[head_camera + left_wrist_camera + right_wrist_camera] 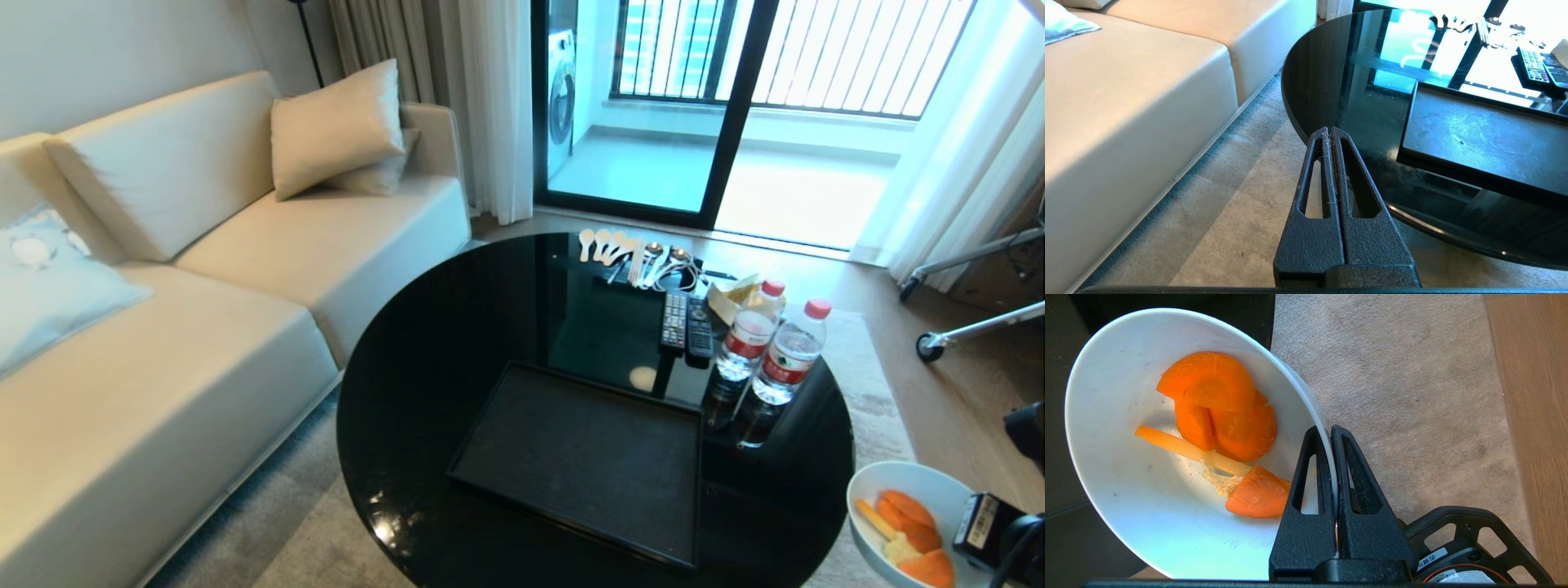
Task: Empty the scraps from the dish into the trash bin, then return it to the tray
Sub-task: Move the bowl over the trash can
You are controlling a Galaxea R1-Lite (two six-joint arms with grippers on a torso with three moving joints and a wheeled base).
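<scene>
Seen from the robot's head, the camera looks forward and down across the round black surface (424, 384), with the tray (584, 461) at its centre. The left wrist camera sits low behind its pressed-together tool (1330, 132), facing the tray (1486, 139) from beside the sofa (1135, 94). The right wrist camera looks steeply down, close on the dish (1118, 490), right of the tray; the head view catches the same dish (906, 482).

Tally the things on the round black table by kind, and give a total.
Water bottles: 2
Remote controls: 2
Black tray: 1
Pale box or packet behind the bottles: 1
Loose group of spoons and chopsticks at the far edge: 1, pieces too small to count
Total: 7
</scene>
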